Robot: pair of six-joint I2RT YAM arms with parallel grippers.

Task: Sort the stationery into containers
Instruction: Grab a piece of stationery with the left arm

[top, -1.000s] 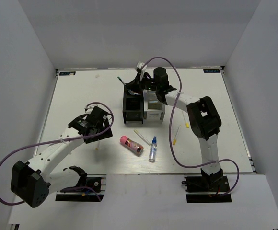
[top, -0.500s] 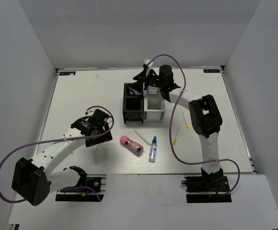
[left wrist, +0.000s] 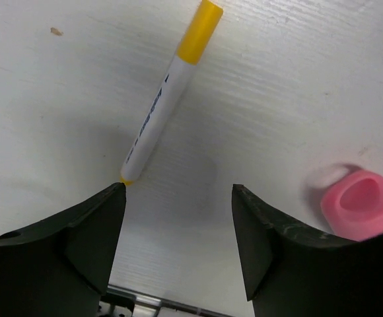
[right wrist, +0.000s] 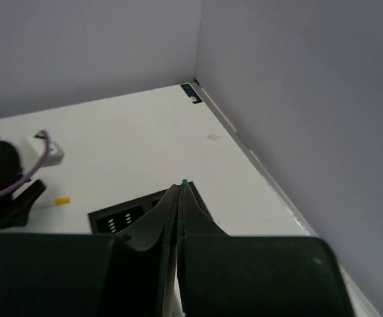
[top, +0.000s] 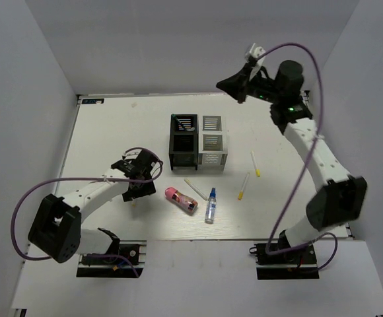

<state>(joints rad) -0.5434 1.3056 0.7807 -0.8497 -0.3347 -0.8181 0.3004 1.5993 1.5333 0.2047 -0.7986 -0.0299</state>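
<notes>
Across the white counter [top: 112, 132] the two arms sit well apart; the right arm [top: 310, 145] reaches high toward the back wall, and the right fingers [right wrist: 172, 211] are pressed together with only a hairline slit between them; a tiny green tip shows just at their ends, and I cannot tell whether it is gripped. Near the counter's middle stand four mesh containers [top: 198, 140], two black on the left and two silver beside them, touching. Low beside them the left fingers [top: 137, 183] are spread wide and hold nothing; a white pen with a yellow cap [left wrist: 168, 99] lies just ahead of the gap; the pink cylinder [left wrist: 360, 201] lies off to one side, the blue-capped bottle [top: 210, 205] near it; two more yellow-tipped pens [top: 244, 187] lie to the right.
</notes>
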